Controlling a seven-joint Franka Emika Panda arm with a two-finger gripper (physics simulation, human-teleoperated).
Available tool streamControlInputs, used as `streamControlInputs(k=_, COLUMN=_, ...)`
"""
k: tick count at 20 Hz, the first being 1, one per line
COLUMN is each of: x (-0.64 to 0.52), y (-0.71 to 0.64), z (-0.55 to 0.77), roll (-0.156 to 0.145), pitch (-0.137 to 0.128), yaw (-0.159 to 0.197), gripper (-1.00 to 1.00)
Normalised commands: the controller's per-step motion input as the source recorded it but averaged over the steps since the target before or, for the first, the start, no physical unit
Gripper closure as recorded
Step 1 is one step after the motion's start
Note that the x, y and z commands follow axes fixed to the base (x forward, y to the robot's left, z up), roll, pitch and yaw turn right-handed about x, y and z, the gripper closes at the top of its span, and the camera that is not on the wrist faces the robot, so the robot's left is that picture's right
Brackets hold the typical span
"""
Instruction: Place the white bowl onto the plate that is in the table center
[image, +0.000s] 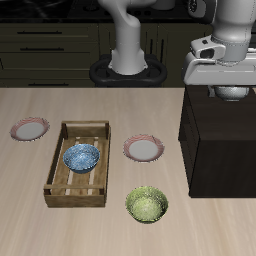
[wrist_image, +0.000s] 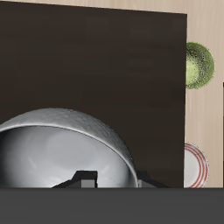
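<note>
The white bowl (wrist_image: 66, 144) fills much of the wrist view, resting on top of the dark cabinet (wrist_image: 87, 61). My gripper (wrist_image: 85, 179) is down at the bowl's rim, its fingers still apart, with the rim between them. In the exterior view the gripper (image: 231, 93) hangs just over the cabinet (image: 220, 140) top and the bowl shows just below it. The plate (image: 143, 149) with the pinkish-red rim lies bare in the table centre, between the wooden tray and the cabinet; its edge (wrist_image: 196, 164) shows past the cabinet in the wrist view.
A wooden tray (image: 60, 170) holds a blue patterned bowl (image: 82, 157). A green speckled bowl (image: 147, 205) sits near the table's front edge. A second plate (image: 30, 129) lies beyond the tray. The cabinet is a tall block beside the central plate.
</note>
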Motion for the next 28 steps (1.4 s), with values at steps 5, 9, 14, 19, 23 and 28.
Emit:
streamControlInputs(k=5, x=-0.17, y=-0.26, z=0.15, roll=0.021, pitch=-0.026, yaw=-0.002, gripper=1.00)
streamControlInputs(k=9, x=-0.28, y=-0.37, z=0.03, roll=0.044, pitch=-0.011, yaw=0.010, gripper=1.00)
streamControlInputs(k=14, x=-0.28, y=-0.36, z=0.03, roll=0.021, pitch=-0.030, yaw=0.031, gripper=1.00)
streamControlInputs(k=19, x=-0.17, y=-0.38, z=0.05, roll=0.005, pitch=-0.029, yaw=0.026, gripper=1.00)
streamControlInputs(k=23, x=-0.14, y=-0.67, z=-0.06, roll=-0.032, pitch=-0.020, yaw=0.017, gripper=1.00)
streamControlInputs(k=28, x=-0.05, y=-0.28, z=-0.02, roll=-0.018, pitch=-0.008, yaw=-0.007, gripper=1.00)
